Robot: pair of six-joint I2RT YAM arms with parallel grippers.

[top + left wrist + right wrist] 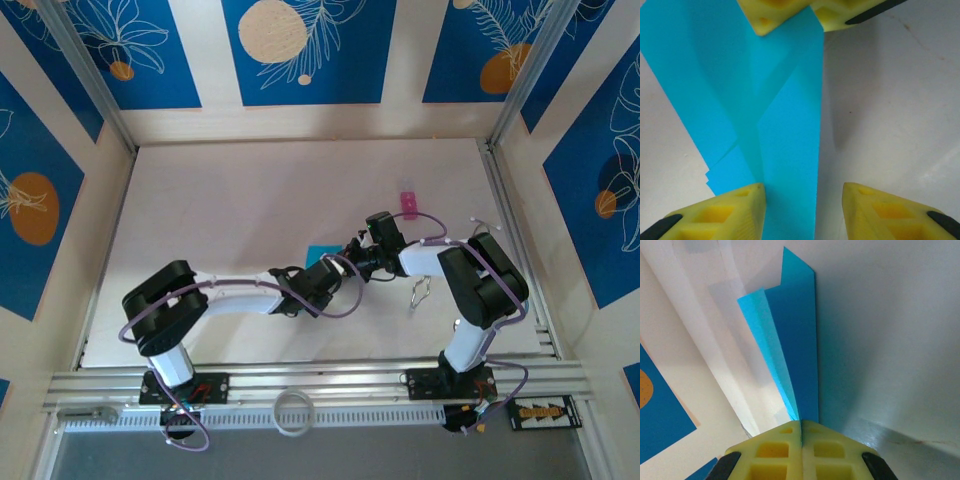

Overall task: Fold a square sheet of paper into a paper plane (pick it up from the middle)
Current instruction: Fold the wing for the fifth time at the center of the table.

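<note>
A small pink object [408, 203] lies on the pale table [230, 210]; blue leaf-patterned panels [300, 50] line the walls

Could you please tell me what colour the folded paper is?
The folded paper is plain cyan-blue; the left wrist view shows it best.

No text, label, brand or number can be read anywhere.
</note>
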